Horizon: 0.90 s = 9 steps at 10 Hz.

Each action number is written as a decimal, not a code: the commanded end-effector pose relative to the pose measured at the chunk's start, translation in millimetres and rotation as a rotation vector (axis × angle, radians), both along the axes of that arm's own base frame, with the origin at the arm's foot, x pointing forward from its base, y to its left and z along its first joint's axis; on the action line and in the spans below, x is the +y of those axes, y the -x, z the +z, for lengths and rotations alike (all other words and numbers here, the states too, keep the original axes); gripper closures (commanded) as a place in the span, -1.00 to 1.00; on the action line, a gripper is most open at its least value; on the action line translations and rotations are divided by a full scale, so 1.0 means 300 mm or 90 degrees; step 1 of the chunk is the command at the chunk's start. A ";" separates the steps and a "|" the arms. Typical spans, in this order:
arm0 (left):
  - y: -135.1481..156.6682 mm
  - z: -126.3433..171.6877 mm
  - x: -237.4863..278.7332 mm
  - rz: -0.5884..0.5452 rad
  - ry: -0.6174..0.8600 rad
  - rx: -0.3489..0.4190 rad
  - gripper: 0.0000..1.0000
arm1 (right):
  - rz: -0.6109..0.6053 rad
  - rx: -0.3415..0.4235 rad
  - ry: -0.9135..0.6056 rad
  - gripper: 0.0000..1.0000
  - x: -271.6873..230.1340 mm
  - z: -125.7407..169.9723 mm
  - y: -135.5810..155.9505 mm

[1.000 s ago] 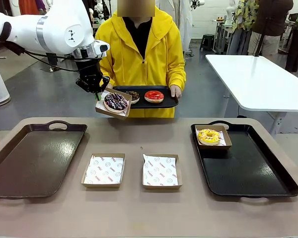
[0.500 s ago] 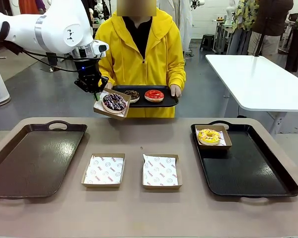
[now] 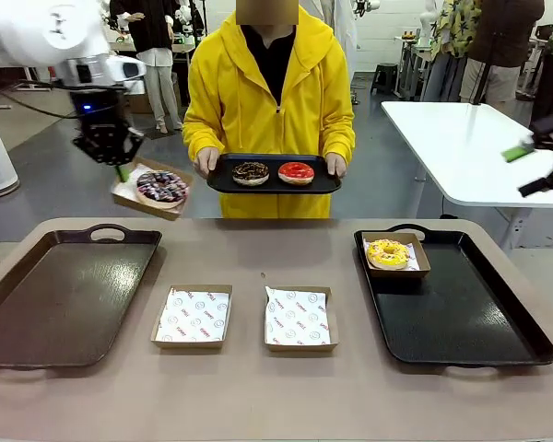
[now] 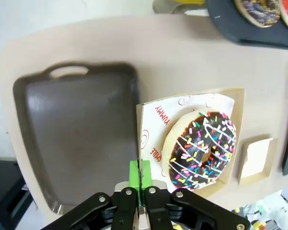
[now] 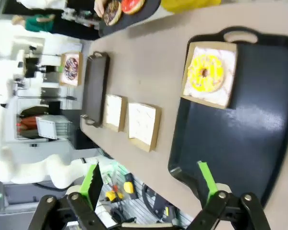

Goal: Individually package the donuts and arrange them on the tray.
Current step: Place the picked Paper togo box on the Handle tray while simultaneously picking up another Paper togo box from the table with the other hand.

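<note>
The left gripper [image 3: 122, 171], its fingers pinching the rim of the cardboard box [image 3: 127, 190] with the chocolate sprinkled donut [image 3: 162, 187], is swinging in the air from the person's tray [image 3: 272, 188] toward the brown tray [image 3: 64, 295], probably for placing. The fingers of the right gripper [image 5: 150, 181] are standing spread.

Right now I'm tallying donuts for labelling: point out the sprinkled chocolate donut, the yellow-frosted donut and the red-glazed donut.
sprinkled chocolate donut [image 4: 187, 160]: left wrist view, frosting beside the hole.
yellow-frosted donut [image 3: 376, 254]: front view, ring's left side.
red-glazed donut [image 3: 286, 173]: front view, glaze's left side.
</note>
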State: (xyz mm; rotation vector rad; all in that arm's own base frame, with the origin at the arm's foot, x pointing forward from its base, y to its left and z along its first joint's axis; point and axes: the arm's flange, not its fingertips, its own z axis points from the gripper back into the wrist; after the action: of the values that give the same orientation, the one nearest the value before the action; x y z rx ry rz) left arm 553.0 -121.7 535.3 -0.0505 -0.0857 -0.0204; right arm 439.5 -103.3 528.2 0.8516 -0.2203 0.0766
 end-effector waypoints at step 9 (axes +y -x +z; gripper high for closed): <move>0.087 -0.120 0.276 0.065 -0.027 0.051 0.98 | 0.100 0.025 0.183 -1.00 0.547 -0.120 -0.009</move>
State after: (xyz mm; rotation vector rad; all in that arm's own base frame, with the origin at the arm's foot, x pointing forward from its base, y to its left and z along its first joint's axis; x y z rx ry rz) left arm 526.5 -41.2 498.3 0.0068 -0.0063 0.0728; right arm 437.7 58.1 489.0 0.5857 -0.0955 0.2280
